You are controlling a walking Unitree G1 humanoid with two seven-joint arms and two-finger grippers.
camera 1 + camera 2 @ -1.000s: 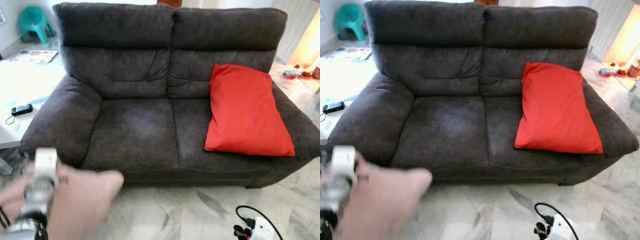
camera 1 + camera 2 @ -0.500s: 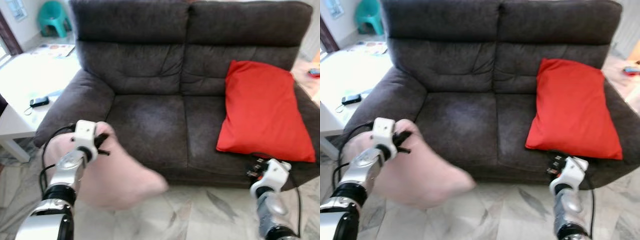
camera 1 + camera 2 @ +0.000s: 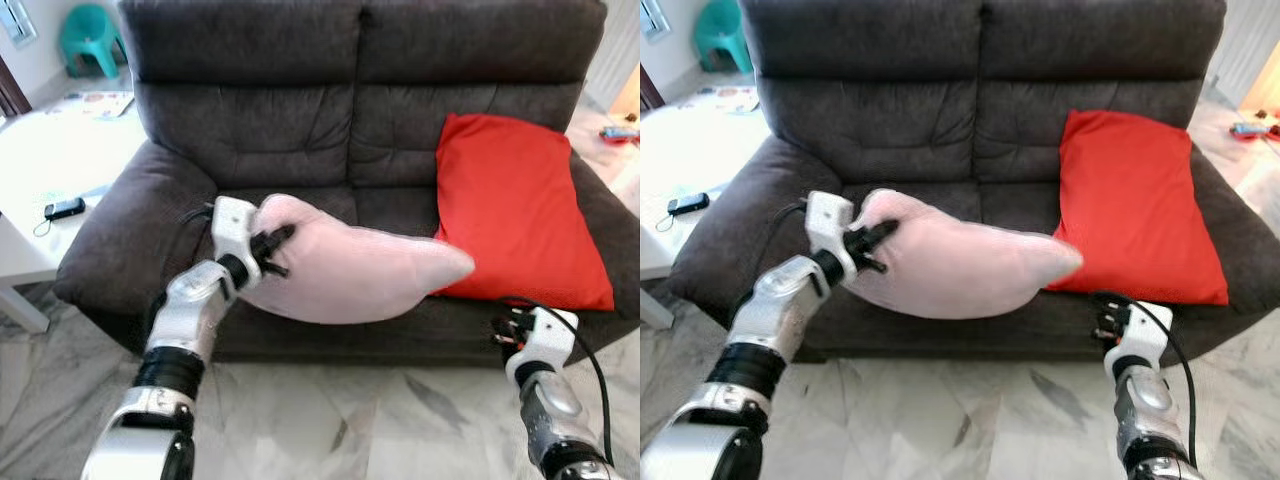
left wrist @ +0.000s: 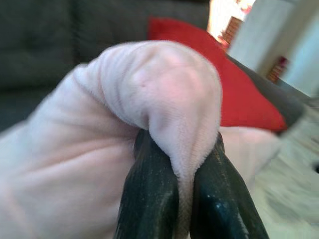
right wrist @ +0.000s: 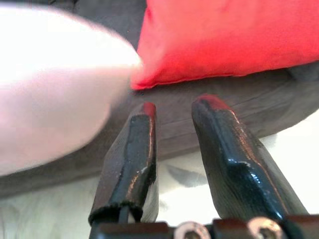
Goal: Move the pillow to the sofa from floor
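Note:
A pale pink pillow hangs in the air over the front of the dark grey sofa, above its left seat cushion. My left gripper is shut on the pillow's left end; in the left wrist view a fold of pink fabric is pinched between the two black fingers. My right gripper is low at the right, in front of the sofa's front edge, open and holding nothing, its fingers apart.
A red pillow leans on the sofa's right seat and backrest. A white low table with a small black device stands at the left. A teal stool is at the back left. Marble floor lies before the sofa.
My left arm has swung the pink pillow up from low at the left to over the sofa's seat. The right gripper has moved up and forward, towards the sofa's front edge. The camera has shifted slightly.

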